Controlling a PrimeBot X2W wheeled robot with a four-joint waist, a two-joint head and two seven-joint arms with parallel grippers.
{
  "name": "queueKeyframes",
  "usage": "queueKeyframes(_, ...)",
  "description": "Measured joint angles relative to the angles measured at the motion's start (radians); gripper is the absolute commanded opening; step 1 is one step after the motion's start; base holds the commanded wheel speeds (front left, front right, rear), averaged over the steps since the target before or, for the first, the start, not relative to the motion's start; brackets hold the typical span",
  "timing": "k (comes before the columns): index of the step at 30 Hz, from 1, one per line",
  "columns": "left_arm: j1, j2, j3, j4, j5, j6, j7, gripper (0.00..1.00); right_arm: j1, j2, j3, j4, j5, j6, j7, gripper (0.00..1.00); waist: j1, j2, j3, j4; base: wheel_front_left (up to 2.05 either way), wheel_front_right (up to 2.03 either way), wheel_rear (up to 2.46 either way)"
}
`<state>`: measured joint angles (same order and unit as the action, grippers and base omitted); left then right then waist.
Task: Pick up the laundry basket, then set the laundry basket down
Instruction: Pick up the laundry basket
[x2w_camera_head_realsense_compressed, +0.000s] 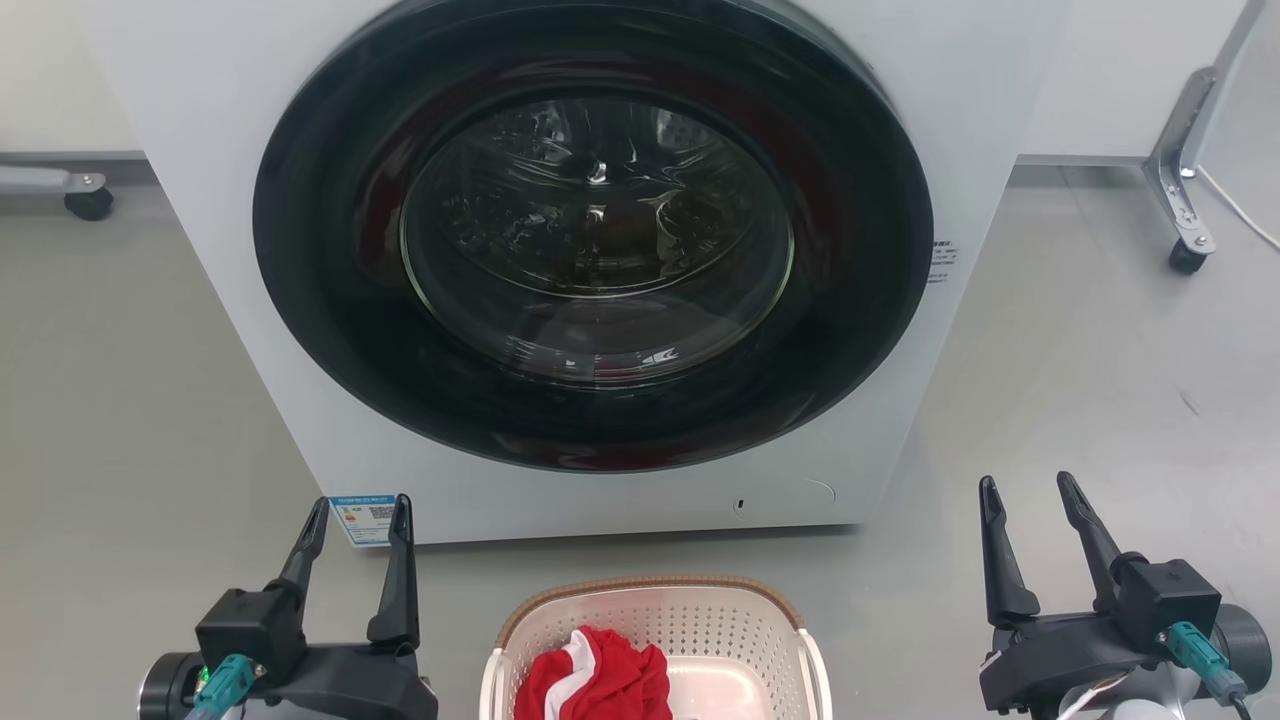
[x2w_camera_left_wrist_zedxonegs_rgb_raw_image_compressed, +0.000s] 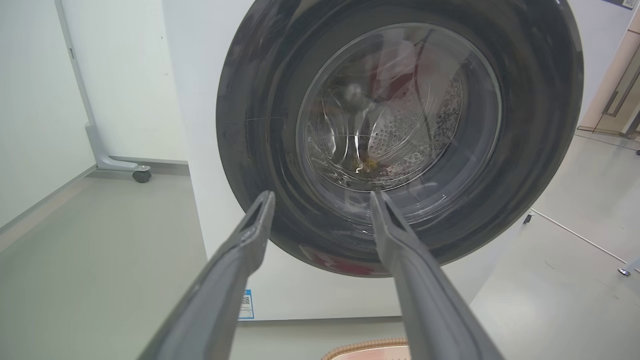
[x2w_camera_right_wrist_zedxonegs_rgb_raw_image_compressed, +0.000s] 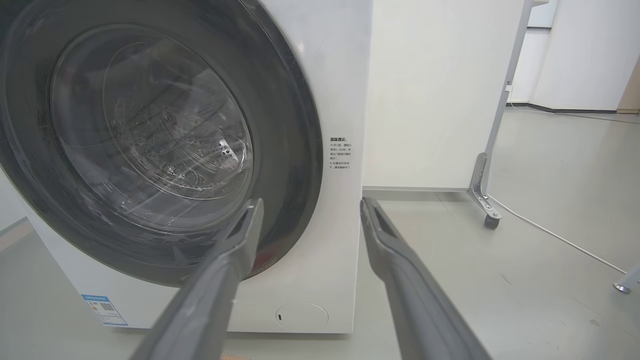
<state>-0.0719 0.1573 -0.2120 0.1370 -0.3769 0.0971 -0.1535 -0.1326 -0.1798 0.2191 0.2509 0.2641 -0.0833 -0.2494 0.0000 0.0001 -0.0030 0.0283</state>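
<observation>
Perforated cream laundry basket (x2w_camera_head_realsense_compressed: 700, 620), brown woven-look rim, rounded-rectangular, on smooth floor (x2w_camera_head_realsense_compressed: 120, 450); flanked by left pincer (x2w_camera_head_realsense_compressed: 361, 500), right pincer (x2w_camera_head_realsense_compressed: 1027, 478), both released.

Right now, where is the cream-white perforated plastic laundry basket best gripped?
Likely its two white side handles, left pincer and right pincer each coming from its own side: the cream-white perforated plastic basket sits upright between them, too wide for one.

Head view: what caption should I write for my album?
Open left gripper and right gripper flank the laundry basket before the washer.
</observation>
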Motion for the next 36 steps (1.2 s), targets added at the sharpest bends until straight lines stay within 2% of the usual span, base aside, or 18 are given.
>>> queueKeyframes(14,-0.015,-0.001,-0.018,-0.015,0.0,-0.001,0.013,1.0,-0.034,0.016,0.007,-0.005,-0.001,0.013,0.0,1.0,0.0,0.0,0.102,-0.001,0.0,0.0,0.0)
queueKeyframes(28,-0.138,-0.025,-0.016,0.082,-0.034,-0.02,0.045,1.0,-0.132,0.039,0.023,0.081,-0.001,0.024,0.0,1.0,0.0002,0.0,0.271,-0.009,0.0,0.0,0.0)
queueKeyframes(36,-0.223,-0.035,-0.025,0.17,-0.044,-0.045,0.065,1.0,-0.212,0.05,0.033,0.137,-0.001,0.036,0.0,1.0,0.0002,0.0001,0.382,-0.014,0.0,0.0,0.0)
